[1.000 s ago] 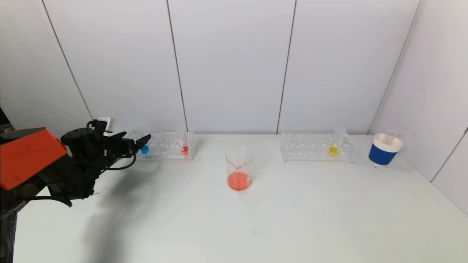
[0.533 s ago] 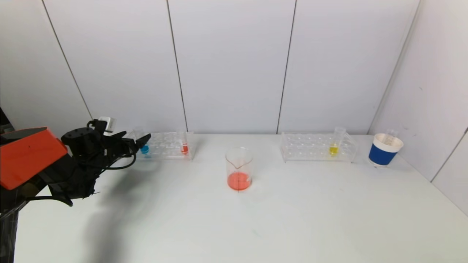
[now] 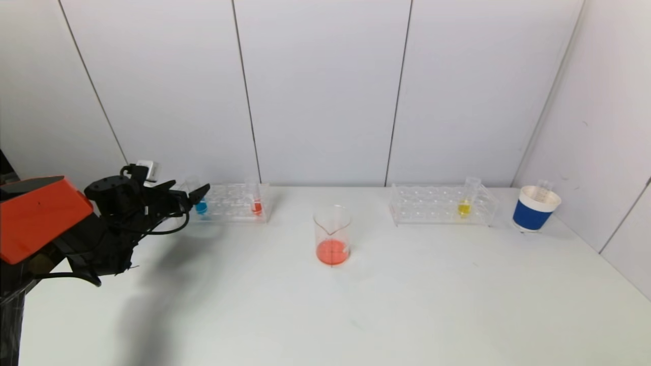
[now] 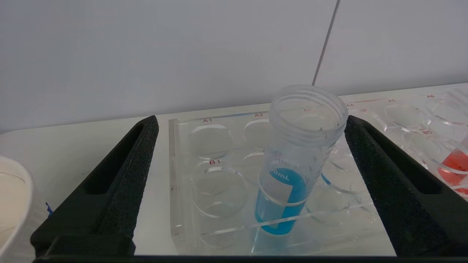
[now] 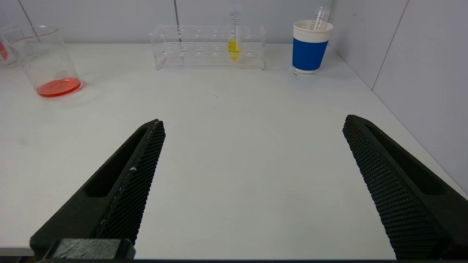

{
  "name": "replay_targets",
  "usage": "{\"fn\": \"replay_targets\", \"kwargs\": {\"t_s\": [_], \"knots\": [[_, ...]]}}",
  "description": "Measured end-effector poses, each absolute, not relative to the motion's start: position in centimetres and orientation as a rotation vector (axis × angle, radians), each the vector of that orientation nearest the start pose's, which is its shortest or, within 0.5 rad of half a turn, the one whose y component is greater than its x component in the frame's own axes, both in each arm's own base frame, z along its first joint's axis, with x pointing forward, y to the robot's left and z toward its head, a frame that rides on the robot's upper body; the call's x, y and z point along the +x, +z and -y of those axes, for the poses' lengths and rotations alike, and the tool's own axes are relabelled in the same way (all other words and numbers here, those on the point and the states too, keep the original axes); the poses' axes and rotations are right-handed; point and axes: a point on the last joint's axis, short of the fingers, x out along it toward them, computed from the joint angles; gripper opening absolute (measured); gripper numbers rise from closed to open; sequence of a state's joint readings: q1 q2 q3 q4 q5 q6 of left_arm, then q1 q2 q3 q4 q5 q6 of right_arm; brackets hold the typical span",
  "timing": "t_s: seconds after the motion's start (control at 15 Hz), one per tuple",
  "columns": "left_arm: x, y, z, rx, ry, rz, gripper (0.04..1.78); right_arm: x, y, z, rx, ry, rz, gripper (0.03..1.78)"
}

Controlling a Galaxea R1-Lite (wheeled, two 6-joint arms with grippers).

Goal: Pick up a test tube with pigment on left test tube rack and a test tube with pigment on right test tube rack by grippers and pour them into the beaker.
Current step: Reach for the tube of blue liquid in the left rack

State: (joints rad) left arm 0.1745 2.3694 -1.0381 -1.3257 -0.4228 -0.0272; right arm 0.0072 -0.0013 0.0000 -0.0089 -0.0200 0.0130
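From the head camera, the left gripper [image 3: 196,195] is reaching in at the near-left end of the left test tube rack [image 3: 230,202], jaws spread wide, and the blue test tube [image 3: 201,206] is sitting right at the fingertips, just beyond them and not yet clasped. Farther along the same rack from the jaws, the red test tube [image 3: 256,205] is standing upright, and well off to the side of them the beaker [image 3: 332,235] is waiting mid-table [image 3: 356,305] with a layer of red liquid in its bottom. Over on the far side, the right test tube rack [image 3: 441,205] is carrying the yellow test tube [image 3: 464,205], with a blue paper cup [image 3: 535,208] just past it; the right arm is not showing here. Switching to the left wrist camera: the left gripper [image 4: 250,128] is gaping open, and the blue test tube [image 4: 292,160] is standing in its rack [image 4: 182,175] slot between the two pads, much nearer one pad than the other, rim almost brushing it, nothing pinched. The red test tube [image 4: 451,166] is peeking in outside that nearer jaw. Now the right wrist camera: the right gripper [image 5: 252,126] is hanging open and empty well above bare table, with the yellow test tube [image 5: 234,44] in its rack [image 5: 190,47] straight ahead and far beyond the fingertips, the blue paper cup [image 5: 310,49] beside it, and the beaker [image 5: 49,62] well out past one jaw.
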Motion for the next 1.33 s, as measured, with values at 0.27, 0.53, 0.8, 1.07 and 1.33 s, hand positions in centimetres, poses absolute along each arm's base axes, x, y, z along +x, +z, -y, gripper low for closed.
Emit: {"fn": "replay_targets", "kwargs": {"t_s": [0.27, 0.53, 0.8, 1.07, 1.33], "knots": [[42.61, 6.02, -6.51, -0.026, -0.250, 0.001, 1.76, -2.29, 7.64, 0.06, 0.013, -0.013, 0.010, 1.77], [42.63, 5.99, -6.44, -0.026, -0.251, 0.000, 1.76, -2.29, 7.64, 0.06, 0.013, -0.012, 0.010, 1.77], [42.61, 5.92, -6.41, -0.027, -0.252, -0.003, 1.76, -2.29, 7.64, 0.06, 0.013, -0.013, 0.010, 1.77], [42.64, 5.84, -6.39, -0.027, -0.252, -0.004, 1.76, -2.29, 7.64, 0.06, 0.013, -0.012, 0.010, 1.77], [42.69, 5.82, -6.07, -0.027, -0.260, -0.004, 1.76, -2.29, 7.64, 0.06, 0.013, -0.012, 0.010, 1.77]]}}
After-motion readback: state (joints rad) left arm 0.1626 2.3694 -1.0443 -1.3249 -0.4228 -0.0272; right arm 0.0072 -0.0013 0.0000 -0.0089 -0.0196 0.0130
